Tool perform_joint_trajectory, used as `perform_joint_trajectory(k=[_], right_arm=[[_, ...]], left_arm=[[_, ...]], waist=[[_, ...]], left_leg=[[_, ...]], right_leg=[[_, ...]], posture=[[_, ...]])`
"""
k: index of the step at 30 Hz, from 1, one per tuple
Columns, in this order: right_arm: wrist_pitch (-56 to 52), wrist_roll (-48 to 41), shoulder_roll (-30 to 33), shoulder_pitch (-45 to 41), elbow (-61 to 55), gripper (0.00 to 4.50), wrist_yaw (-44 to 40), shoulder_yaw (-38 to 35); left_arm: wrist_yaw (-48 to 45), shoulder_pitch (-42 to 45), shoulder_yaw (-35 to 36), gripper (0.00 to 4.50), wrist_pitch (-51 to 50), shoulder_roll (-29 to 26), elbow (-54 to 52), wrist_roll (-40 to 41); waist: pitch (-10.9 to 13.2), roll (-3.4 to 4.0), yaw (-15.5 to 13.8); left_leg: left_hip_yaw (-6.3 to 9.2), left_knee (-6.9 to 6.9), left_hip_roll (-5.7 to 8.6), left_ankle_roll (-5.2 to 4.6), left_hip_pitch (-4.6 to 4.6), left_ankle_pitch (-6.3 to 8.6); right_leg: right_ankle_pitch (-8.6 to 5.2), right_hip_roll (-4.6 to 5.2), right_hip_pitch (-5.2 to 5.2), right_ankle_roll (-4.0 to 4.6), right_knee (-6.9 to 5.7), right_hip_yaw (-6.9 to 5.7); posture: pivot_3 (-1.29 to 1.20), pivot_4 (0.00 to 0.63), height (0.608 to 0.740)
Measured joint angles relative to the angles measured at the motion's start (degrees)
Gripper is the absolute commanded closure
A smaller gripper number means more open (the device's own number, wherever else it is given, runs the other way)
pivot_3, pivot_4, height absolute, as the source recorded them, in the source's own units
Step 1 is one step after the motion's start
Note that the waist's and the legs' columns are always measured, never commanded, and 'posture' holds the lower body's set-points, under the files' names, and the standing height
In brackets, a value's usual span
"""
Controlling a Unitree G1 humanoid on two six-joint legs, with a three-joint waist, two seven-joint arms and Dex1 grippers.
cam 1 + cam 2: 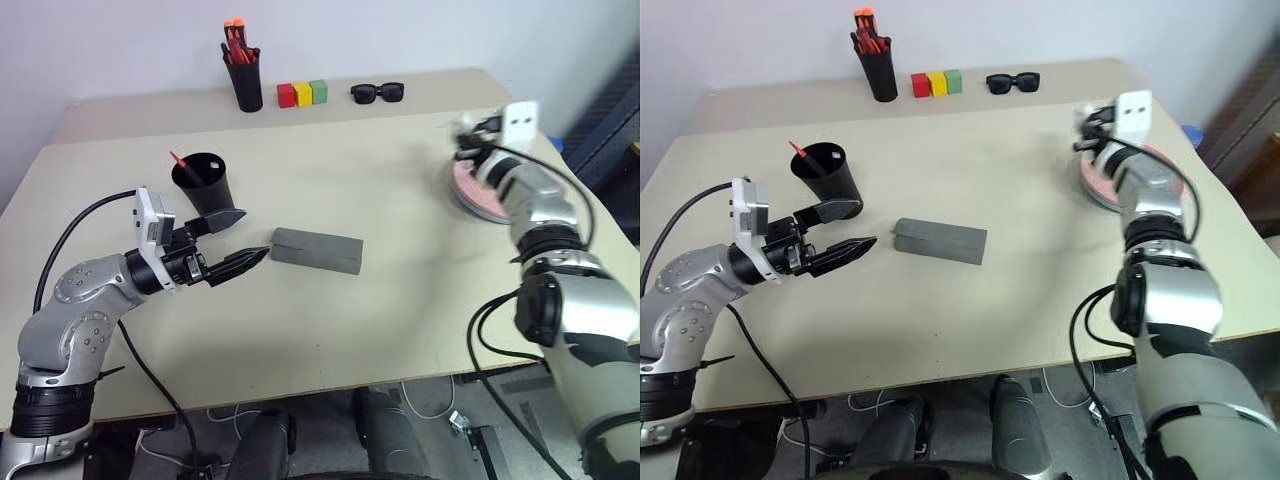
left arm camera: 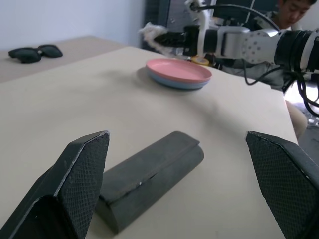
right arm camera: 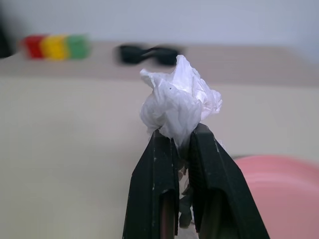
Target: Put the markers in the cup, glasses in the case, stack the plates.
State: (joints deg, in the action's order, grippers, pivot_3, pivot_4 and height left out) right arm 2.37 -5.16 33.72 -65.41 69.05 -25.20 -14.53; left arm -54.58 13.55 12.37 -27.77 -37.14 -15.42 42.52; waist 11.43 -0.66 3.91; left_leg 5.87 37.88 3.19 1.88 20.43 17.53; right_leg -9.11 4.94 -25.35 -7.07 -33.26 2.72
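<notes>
Jaws: right gripper (image 3: 178,137) clenched on a crumpled white tissue (image 3: 178,102); left gripper (image 1: 238,240) spread wide, holding nothing.
Bench (image 1: 400,180): beige top carrying everything below.
Plates (image 2: 178,72): salmon pink plate stacked on the light blue one, near the bench's right edge, with the right gripper poised over their far rim.
Case (image 1: 316,250): grey, lid down, lying mid-bench just beside the left gripper's fingertips.
Cup (image 1: 206,182): black, upright toward the left edge, a red marker (image 1: 178,160) poking out of it.
Pen holder (image 1: 243,80): black, filled with orange-capped pens, at the far edge.
Sunglasses (image 1: 377,92): dark, at the far edge toward the right corner.
Blocks (image 1: 302,94): red, yellow and green, in a row between holder and sunglasses.
</notes>
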Motion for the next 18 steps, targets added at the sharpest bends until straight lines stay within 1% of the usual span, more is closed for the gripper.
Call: perform_joint_trajectory(k=[1, 2, 5, 7, 8, 12, 14, 16, 18], right_arm=[[0.0, 0.5, 1.19, 1.0, -0.31, 3.38, 0.43, 0.37], [-0.04, 1.17, 2.05, 2.35, -0.35, 2.93, 0.84, 0.96], [-0.88, 1.72, 1.81, 6.19, 0.26, 1.36, 0.55, 1.49], [-0.95, 1.88, 0.71, 6.73, 0.48, 0.27, 0.53, 2.31], [-0.87, 1.94, 0.62, 6.66, 0.44, 0.06, 0.6, 2.43], [2.5, 2.03, 0.89, 5.27, -0.5, 0.06, 2.73, 2.28], [4.19, -0.43, 0.66, 4.44, -2.94, 0.06, 0.65, 0.67], [2.48, -7.04, -1.63, 5.35, -11.79, 0.06, -8.49, -1.48], [-2.33, -14.68, -3.8, 12.58, -28.09, 0.06, -20.38, -0.54]], left_arm=[[-0.06, 0.56, -0.43, 0.0, 0.16, 0.51, 0.55, -0.22], [-0.09, 1.05, -0.62, 0.0, 0.4, 0.89, 1.12, -0.44], [-0.46, 2.87, -1.42, 0.0, 0.33, 1.04, 2.52, -0.65], [-0.6, 3.81, -1.88, 0.0, -0.1, 1.04, 3.06, -0.64], [-0.58, 4.23, -2.06, 0.0, -0.16, 1.05, 3.37, -0.66], [-0.51, 4.18, -2.0, 0.0, 0.2, 1.05, 4.07, -1.08], [-0.35, 3.96, -1.96, 0.0, 0.63, 1.05, 3.99, -1.29], [-0.02, 2.51, -1.41, 0.0, 0.87, 1.24, 3.5, -1.29], [0.42, 1.04, -1.28, 0.0, 1.65, 1.55, 2.26, -1.41]], waist=[[-0.01, -0.01, 0.02], [-0.02, -0.04, 0.04], [-0.01, -0.02, 0.32], [0.03, 0.05, 0.5], [0.03, 0.05, 0.38], [0.03, 0.05, 0.09], [0.03, 0.05, 0.07], [0.02, 0.05, 0.28], [-0.05, -0.04, 0.04]], left_leg=[[0.0, 0.01, 0.0, 0.0, -0.01, 0.0], [-0.01, 0.01, 0.0, 0.0, -0.02, 0.0], [-0.16, 0.01, -0.02, -0.01, -0.05, 0.0], [-0.29, 0.01, -0.03, -0.01, -0.07, 0.0], [-0.28, 0.02, -0.03, -0.01, -0.07, 0.0], [-0.28, 0.02, -0.01, -0.01, -0.02, 0.0], [-0.28, 0.02, -0.02, -0.01, -0.03, 0.0], [-0.3, 0.02, -0.07, -0.1, -0.09, 0.06], [-0.06, 0.02, -0.16, -0.19, -0.06, 0.11]], right_leg=[[0.0, 0.0, 0.02, 0.0, 0.0, 0.0], [0.0, 0.0, 0.03, 0.0, 0.0, 0.0], [0.0, 0.0, 0.02, -0.01, 0.0, 0.08], [0.01, 0.01, -0.03, -0.02, -0.02, 0.17], [0.01, 0.01, -0.03, -0.02, -0.02, 0.17], [0.02, 0.02, -0.03, -0.03, 0.03, 0.17], [0.02, 0.02, -0.03, -0.03, 0.03, 0.17], [0.02, -0.01, -0.03, -0.04, 0.0, 0.18], [0.01, -0.15, 0.0, -0.02, -0.02, 0.1]], posture=[[0.0, 0.15, 0.74], [0.0, 0.15, 0.74], [0.0, 0.15, 0.74], [0.0, 0.15, 0.74], [0.0, 0.15, 0.74], [0.0, 0.15, 0.74], [0.0, 0.15, 0.74], [0.0, 0.15, 0.74], [0.0, 0.15, 0.74]])
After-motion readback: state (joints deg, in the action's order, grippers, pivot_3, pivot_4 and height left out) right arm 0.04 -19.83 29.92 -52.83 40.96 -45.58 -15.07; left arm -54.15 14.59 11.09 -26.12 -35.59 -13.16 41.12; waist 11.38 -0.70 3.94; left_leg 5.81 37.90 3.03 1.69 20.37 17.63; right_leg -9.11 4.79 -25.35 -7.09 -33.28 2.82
